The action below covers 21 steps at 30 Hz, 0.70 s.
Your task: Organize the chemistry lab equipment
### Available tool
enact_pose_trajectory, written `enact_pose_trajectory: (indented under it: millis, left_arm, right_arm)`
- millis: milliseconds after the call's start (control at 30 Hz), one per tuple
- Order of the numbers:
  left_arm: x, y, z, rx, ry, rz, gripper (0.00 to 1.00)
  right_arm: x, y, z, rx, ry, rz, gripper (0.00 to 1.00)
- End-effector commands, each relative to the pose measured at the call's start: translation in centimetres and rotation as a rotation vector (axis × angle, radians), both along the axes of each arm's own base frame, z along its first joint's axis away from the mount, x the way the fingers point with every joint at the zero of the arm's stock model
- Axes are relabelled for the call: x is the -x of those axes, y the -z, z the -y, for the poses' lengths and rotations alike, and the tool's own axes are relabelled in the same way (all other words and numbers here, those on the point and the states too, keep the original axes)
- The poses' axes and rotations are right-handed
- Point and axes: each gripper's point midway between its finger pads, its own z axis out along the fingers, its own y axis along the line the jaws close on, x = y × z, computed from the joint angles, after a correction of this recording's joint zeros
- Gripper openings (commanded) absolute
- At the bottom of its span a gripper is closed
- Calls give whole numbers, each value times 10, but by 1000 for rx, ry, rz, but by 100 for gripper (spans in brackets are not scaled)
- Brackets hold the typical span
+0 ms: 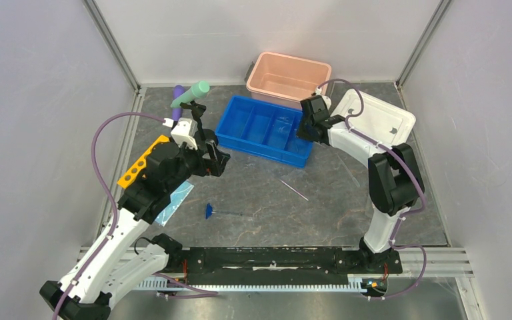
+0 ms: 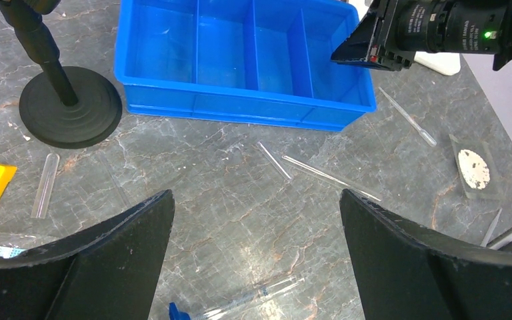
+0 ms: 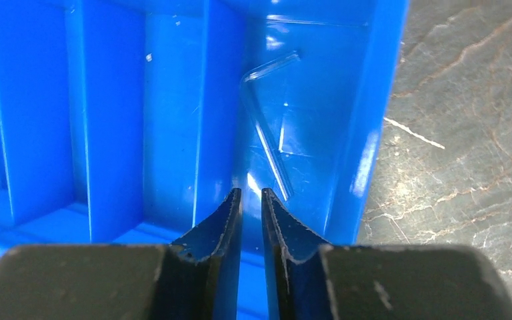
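My right arm reaches left from a raised elbow. The right gripper (image 3: 251,195) tips down over the blue divided tray's (image 3: 381,100) right-end compartment, fingers almost together, nothing between them. A bent glass tube (image 3: 267,130) lies inside. My left gripper (image 2: 255,199) hovers, spread wide, above thin rods (image 2: 330,175) on the table (image 2: 253,257).

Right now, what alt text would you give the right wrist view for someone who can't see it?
The right end effector, fingers nearly closed with nothing between them, hovers over the end compartment of a blue divided tray, where a bent clear tube lies. Grey marbled table shows to the right.
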Motion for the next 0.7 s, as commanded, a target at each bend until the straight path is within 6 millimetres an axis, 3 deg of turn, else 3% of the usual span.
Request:
enact_pose_trajectory:
  millis: [0, 133, 233, 400, 467, 667]
  left_arm:
    - [-6, -5, 0, -7, -8, 35, 100]
    - [-8, 1, 1, -6, -17, 3, 100]
    - [-8, 5, 0, 4, -35, -25, 100]
    - [-6, 7, -6, 3, -72, -54, 100]
    - [-4, 11, -12, -31, -85, -54, 100]
    - [-6, 19, -35, -111, -165, -24, 100]
  right_arm:
    - [-7, -68, -17, -17, -195, 153, 23]
    - [14, -93, -19, 44, -386, 233, 25]
    - [44, -102, -18, 100, -533, 283, 27]
    - [95, -89, -16, 203, -716, 329, 33]
    - [117, -76, -16, 220, -779, 331, 36]
    - [162, -51, -28, 173, -911, 369, 44]
